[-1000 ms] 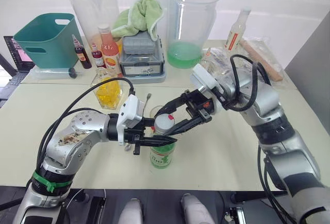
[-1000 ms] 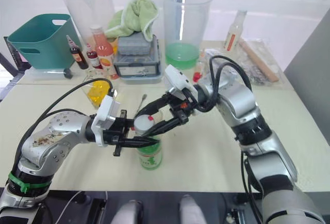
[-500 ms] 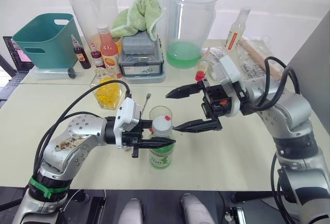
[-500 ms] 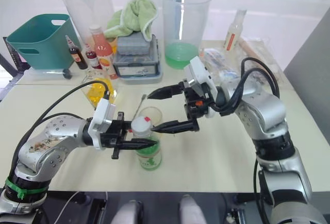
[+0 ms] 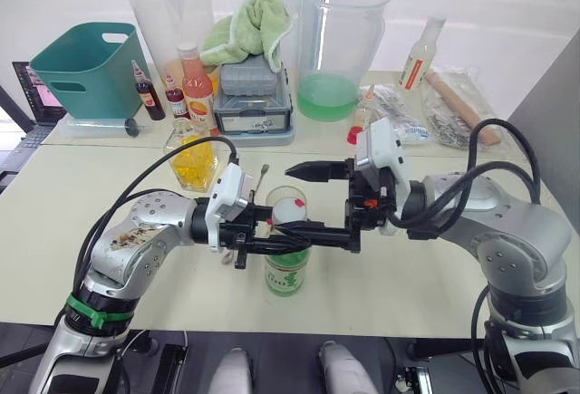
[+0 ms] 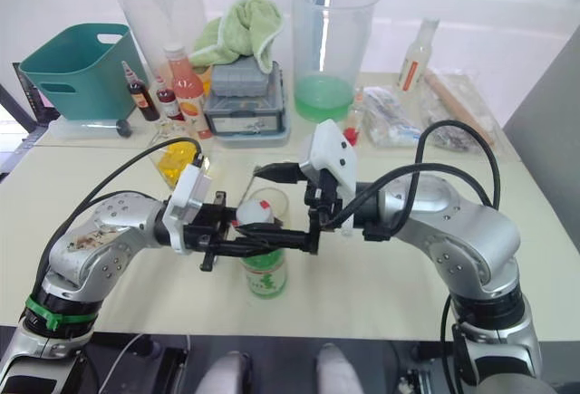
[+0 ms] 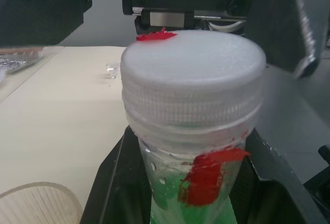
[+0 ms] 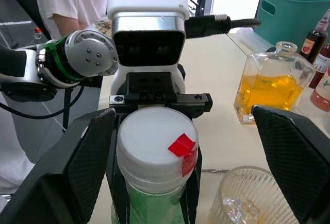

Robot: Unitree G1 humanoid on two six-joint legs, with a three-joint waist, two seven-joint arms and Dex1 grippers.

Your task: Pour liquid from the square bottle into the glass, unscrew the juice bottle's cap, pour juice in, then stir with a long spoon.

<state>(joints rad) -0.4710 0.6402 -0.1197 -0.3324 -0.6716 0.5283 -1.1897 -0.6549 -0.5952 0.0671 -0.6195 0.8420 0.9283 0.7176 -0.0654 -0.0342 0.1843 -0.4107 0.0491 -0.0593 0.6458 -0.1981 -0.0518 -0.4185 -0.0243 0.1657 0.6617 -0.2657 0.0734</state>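
- head views: juice bottle [image 5: 286,270] stands upright near the front edge of the pale matte table [image 5: 109,258], slim clear plastic, green liquid, green-and-white label. white ribbed cap [image 6: 252,212] on its neck with a red tape tab.
- left gripper [image 5: 276,242] has its thin black fingers pinched on the juice bottle just under the cap.
- right gripper [image 5: 304,200] is spread wide: one finger lies level beside the cap, the other is up over the glass [image 5: 288,202], neither clearly touching the cap.
- glass is a small ribbed clear tumbler just behind the juice bottle. square bottle [image 5: 194,160], faceted glass with yellow liquid, sits behind the left arm.
- left wrist view: cap [image 7: 192,84] close up, milky top, fine vertical ridges, red tape on top and on the neck; black fingers [image 7: 117,183] hug the neck on both sides; ribbed glass rim in a corner.
- right wrist view: mesh-textured black fingers [image 8: 87,157] stand apart either side of the cap [image 8: 157,145]; square bottle [image 8: 272,85] and glass [image 8: 246,195] beyond.
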